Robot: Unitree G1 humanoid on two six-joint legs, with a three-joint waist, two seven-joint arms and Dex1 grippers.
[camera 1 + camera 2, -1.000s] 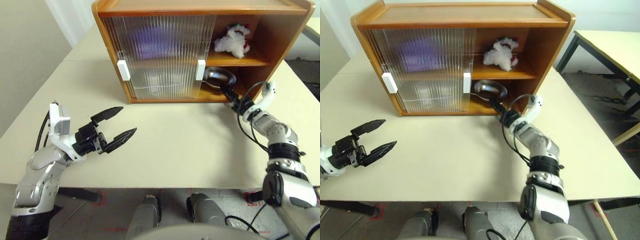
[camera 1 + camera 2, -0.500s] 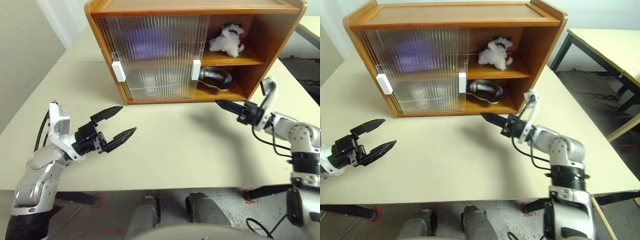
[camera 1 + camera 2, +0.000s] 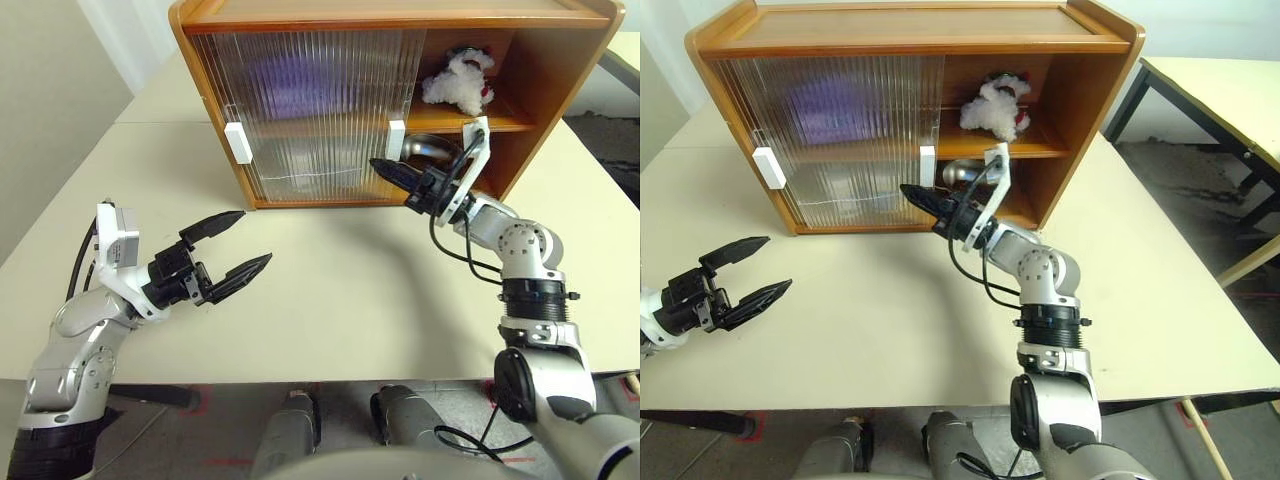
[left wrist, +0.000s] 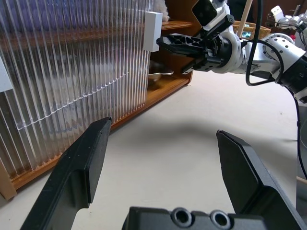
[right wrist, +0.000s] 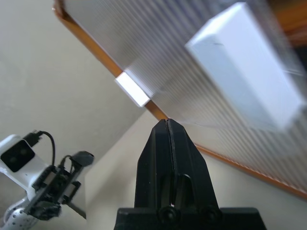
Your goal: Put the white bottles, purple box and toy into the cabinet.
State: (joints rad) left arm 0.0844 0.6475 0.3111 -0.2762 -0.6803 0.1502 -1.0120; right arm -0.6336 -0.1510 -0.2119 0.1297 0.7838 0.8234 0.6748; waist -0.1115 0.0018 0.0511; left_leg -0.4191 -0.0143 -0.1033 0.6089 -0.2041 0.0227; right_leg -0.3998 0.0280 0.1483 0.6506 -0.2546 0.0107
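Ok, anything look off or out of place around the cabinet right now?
Nothing spilled or damaged. The toy lies slumped on the upper shelf of the cabinet, whose right side is uncovered. The right gripper, fingers shut and empty, is near the white door handle.

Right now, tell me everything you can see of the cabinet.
The cabinet is orange-brown wood with two shelves, standing on the pale table. Two ribbed translucent sliding doors with white block handles cover its left part; a purple blur shows behind them. The right bay is open: the toy lies on the upper shelf, a shiny metal dish below. The shut right gripper hangs just by the nearer handle.
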